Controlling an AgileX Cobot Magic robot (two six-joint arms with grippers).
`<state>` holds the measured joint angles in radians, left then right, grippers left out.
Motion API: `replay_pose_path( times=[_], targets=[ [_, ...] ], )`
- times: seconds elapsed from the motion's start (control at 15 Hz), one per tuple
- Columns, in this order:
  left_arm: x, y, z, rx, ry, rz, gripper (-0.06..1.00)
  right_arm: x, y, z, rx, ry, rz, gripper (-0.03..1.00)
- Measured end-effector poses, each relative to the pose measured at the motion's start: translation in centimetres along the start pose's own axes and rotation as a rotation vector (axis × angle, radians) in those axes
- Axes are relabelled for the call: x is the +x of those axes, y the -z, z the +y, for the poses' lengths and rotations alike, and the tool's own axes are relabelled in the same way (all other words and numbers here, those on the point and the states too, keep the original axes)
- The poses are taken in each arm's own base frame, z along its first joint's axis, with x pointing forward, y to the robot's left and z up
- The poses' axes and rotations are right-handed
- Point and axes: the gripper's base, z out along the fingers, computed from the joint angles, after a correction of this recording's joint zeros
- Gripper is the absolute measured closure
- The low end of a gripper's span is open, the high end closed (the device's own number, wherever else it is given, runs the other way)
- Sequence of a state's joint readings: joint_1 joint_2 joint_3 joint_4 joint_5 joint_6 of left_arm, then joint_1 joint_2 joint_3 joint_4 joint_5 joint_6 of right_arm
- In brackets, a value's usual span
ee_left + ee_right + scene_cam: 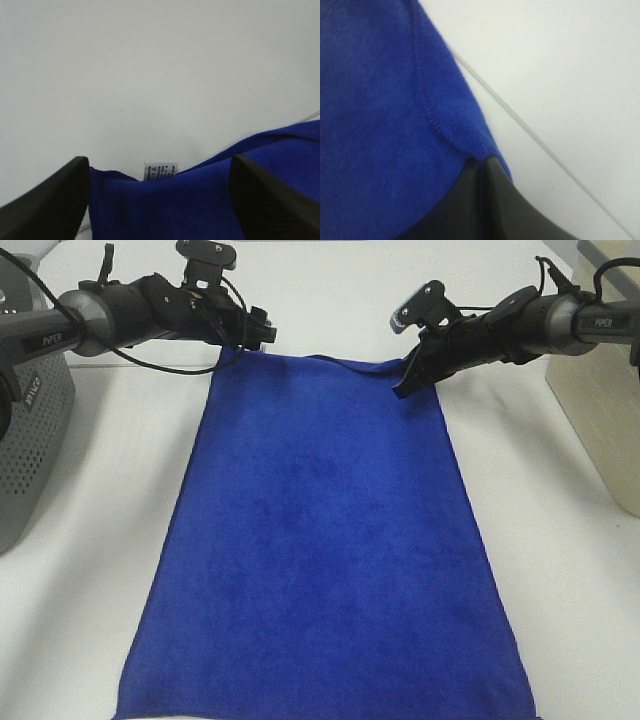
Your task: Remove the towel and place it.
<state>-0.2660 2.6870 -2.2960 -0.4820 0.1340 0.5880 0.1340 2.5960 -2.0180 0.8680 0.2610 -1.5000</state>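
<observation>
R tool (pixel 481 172) pinches towel (pixel 330 540) (corner).

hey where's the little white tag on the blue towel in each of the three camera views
Exterior high: the white tag cannot be made out; the left gripper covers that far corner of the towel.
Left wrist: the tag sits at the towel's edge, between the two open fingers.
Right wrist: not in it; only the other far corner, pinched in the right gripper.
Shared landmark: the towel's far short edge.

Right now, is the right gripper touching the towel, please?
Touching: the right wrist view shows the right gripper shut, its fingers pinching the towel corner.
</observation>
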Motion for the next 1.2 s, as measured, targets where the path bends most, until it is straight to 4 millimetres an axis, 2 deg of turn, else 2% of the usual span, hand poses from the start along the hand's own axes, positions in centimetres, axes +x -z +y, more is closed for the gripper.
replay_pose_path(
  times=[0.2, 0.47, 0.6, 0.67, 0.87, 0.93, 1.13, 1.2],
  targets=[
    [0.0, 0.0, 0.0, 0.000, 0.000, 0.000, 0.24, -0.7, 0.2, -1.3, 0.117, -0.112, -0.041, 0.95],
    [0.0, 0.0, 0.0, 0.000, 0.000, 0.000, 0.24, -0.6, 0.1, -1.4, 0.129, -0.129, -0.045, 0.95],
    [0.0, 0.0, 0.0, 0.000, 0.000, 0.000, 0.24, 0.2, -0.5, -1.0, 0.121, -0.152, -0.032, 0.93],
    [0.0, 0.0, 0.0, 0.000, 0.000, 0.000, 0.24, 0.6, -0.8, -0.9, 0.124, -0.176, -0.028, 0.87],
    [0.0, 0.0, 0.0, 0.001, 0.000, 0.001, 0.24, 0.7, -0.8, -1.6, 0.205, -0.252, -0.041, 0.36],
    [0.0, 0.0, 0.0, 0.001, 0.000, 0.001, 0.24, 0.7, -0.8, -1.7, 0.213, -0.266, -0.043, 0.26],
    [0.0, 0.0, 0.0, 0.002, 0.000, 0.002, 0.24, 0.0, -0.3, -1.8, 0.194, -0.279, -0.056, 0.21],
    [0.0, 0.0, 0.0, 0.003, 0.000, 0.005, 0.24, -0.9, 0.5, -2.0, 0.178, -0.293, -0.074, 0.20]
  ],
)
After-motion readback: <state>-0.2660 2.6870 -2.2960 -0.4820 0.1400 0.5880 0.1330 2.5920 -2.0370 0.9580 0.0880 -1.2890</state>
